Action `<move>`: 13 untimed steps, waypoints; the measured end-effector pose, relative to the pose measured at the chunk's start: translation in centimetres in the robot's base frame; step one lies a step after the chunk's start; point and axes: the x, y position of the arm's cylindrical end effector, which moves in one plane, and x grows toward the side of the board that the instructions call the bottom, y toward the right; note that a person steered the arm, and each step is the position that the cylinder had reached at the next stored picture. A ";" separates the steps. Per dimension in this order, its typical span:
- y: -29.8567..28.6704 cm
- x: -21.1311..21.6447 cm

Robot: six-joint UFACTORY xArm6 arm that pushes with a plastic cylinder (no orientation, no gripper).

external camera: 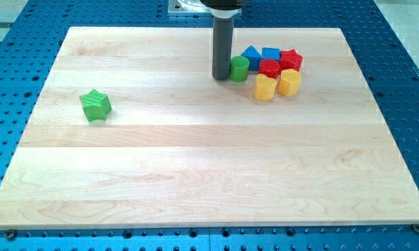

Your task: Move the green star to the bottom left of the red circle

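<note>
My tip is down on the wooden board near the view's top, a bit right of centre; no pincer on this rig, just a straight dark rod, so nothing to report as apart, together or clamped; green cylinder sits just to the tip's right, touching or nearly touching the rod, can't tell which; the rest of the cluster runs further right of the tip: blue triangular block up and right of the cylinder, blue block beside it, shape looks squarish but not certain; red star is furthest right in the top row; red circle is right of the green cylinder, below the blue pair; two yellow blocks below that, yellow block down-right of the tip and a second yellow block just beside it on the right, the left one a heart, the right one faceted, exact shape unclear; green star is well apart from everything, far to the tip's left and slightly toward the view's bottom, alone on the board's left side; blue perforated table surrounds the board.
</note>
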 end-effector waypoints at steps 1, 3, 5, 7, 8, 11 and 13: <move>0.0 0.0; -4.5 0.0; -22.6 0.0; -32.0 6.7; -30.5 9.5; -19.6 7.0; -9.1 6.0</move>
